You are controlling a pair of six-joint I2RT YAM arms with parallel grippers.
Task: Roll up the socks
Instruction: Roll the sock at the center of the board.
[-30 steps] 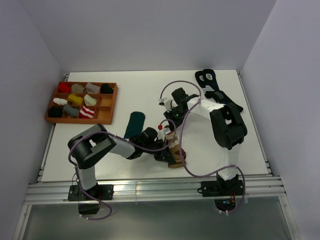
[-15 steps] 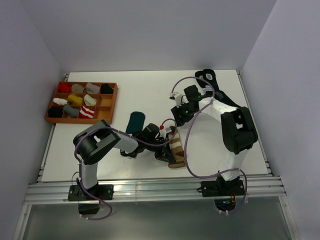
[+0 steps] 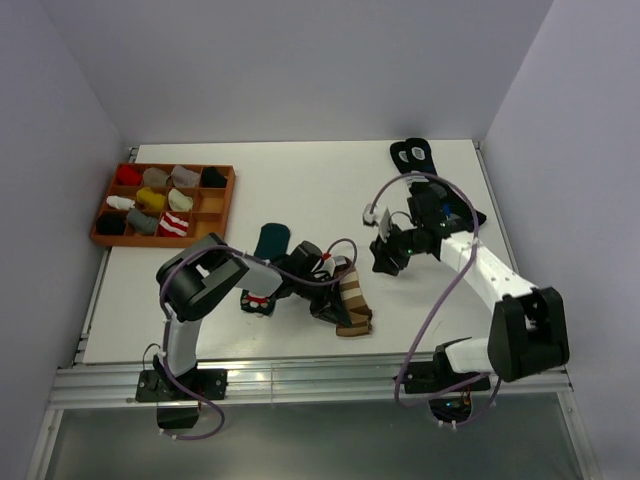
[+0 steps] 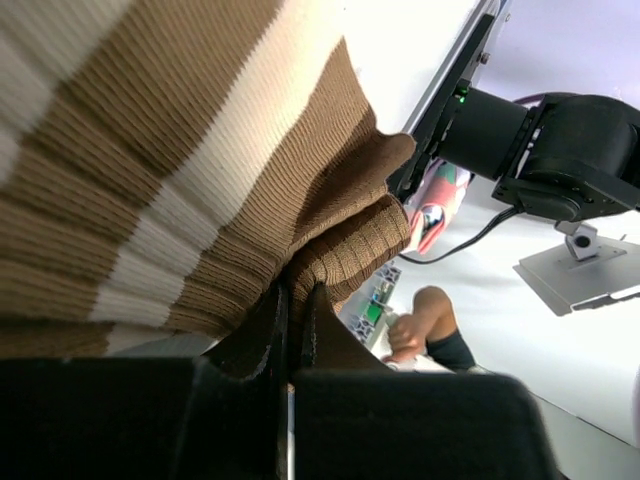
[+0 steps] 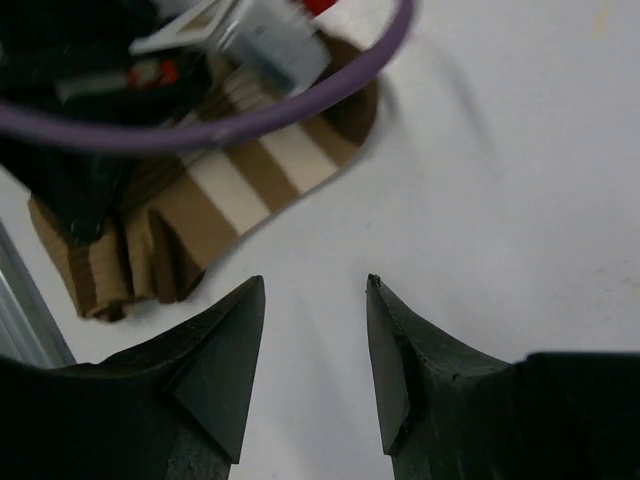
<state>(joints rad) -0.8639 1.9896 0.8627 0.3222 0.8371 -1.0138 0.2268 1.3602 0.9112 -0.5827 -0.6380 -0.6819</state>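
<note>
So the left claw (image 4: 293,300) is pinched tight on a fold of the brown striped sock (image 4: 180,180), jaws together with the knit bunched between them. My guess is it's the anchor, pinning one end so the fabric doesn't slide while the roll gets made. That sock lies close to the near edge of the table (image 3: 300,190), roughly mid-width and partly folded over on itself, so I'd call the roll begun but nowhere near done. The right claw (image 5: 313,285) is spread apart and holds nothing. It hangs over bare tabletop just right of the sock, not touching it, probably free to come in for a grab on the loose end. The dark green sock (image 3: 270,240) sits partly under the left arm, untouched. The black pair (image 3: 412,153) is in the far right corner and the tray (image 3: 180,166) is by the left edge, and neither looks in play.
</note>
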